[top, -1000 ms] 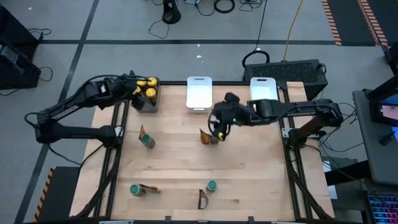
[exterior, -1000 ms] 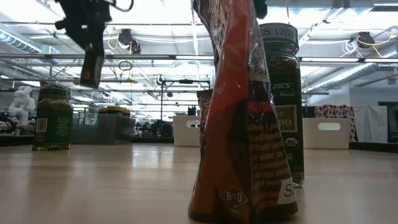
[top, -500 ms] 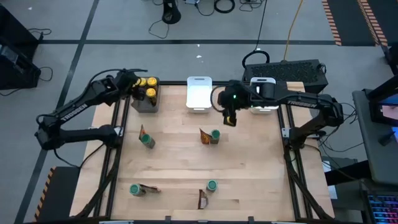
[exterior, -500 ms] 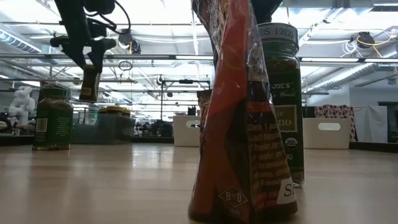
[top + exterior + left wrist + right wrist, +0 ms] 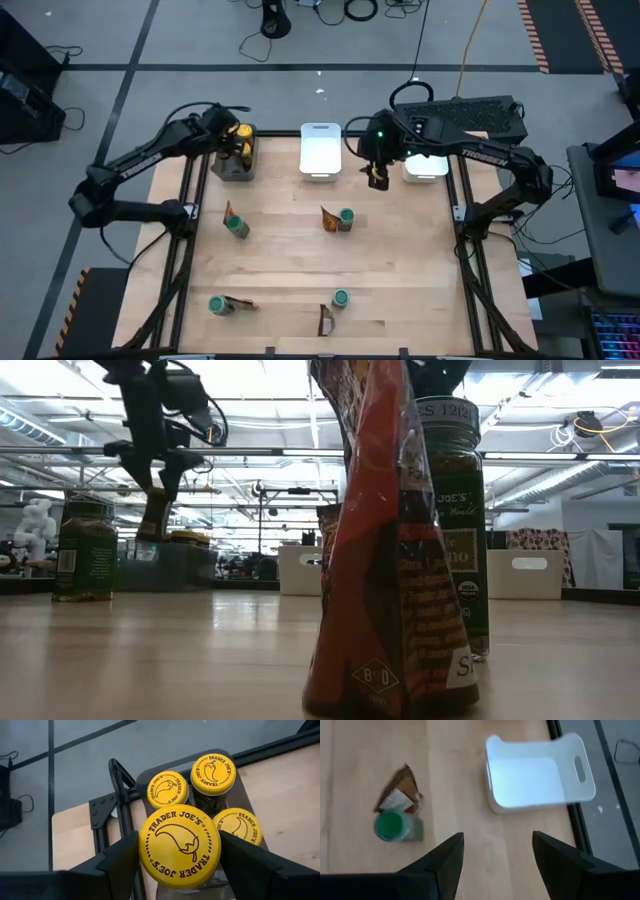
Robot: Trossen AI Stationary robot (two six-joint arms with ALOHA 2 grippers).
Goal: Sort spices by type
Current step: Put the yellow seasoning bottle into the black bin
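Front edge of the table: a packet (image 5: 325, 320) stands up, long side up and down, w/ a green jar (image 5: 341, 298) just beside it. In the low view this pair fills the middle, jar behind the packet. To the left, a 2nd green jar (image 5: 216, 303) w/ a flat packet (image 5: 240, 303) lying next to it, long side across the table.

Mid table: a 3rd green jar (image 5: 238, 228) touches a packet (image 5: 230, 213). To the right, a 4th green jar (image 5: 346, 217) sits beside a mid packet (image 5: 328, 218). All jars are upright.

Far side: the left claw (image 5: 228, 140) is over the dark tray (image 5: 238, 166), clenched on a yellow jar (image 5: 180, 845), lid up. 3 more yellow jars (image 5: 213, 770) stand in that tray.

The right claw (image 5: 377, 168) is up in the air between the 2 white trays (image 5: 320, 150), close to the right one. It holds nothing.
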